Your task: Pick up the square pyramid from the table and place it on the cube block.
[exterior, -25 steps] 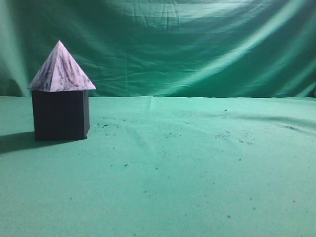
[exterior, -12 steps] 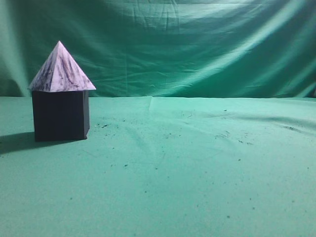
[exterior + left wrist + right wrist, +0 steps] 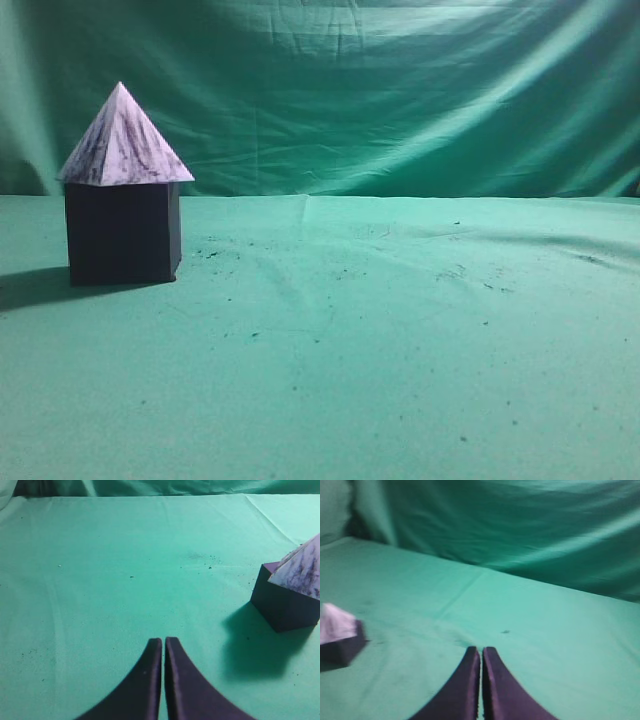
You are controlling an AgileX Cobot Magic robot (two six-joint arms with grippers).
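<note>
Already the square pyramid (image 3: 124,140) is sitting squarely on the cube block (image 3: 122,233) at the green table's (image 3: 400,350) left. The frame edge is cutting off both in the left wrist view. Each gripper, left (image 3: 163,642) and right (image 3: 480,651), is hovering empty, fingers pressed nearly together, the right view blurring.

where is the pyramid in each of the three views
Exterior view: the pyramid sits at the left, on top of the dark cube.
Left wrist view: the pyramid is at the right edge, partly cut off, on the cube.
Right wrist view: the pyramid is at the left edge, blurred, on the cube.
Shared landmark: the dark cube under it, on the green cloth.
</note>
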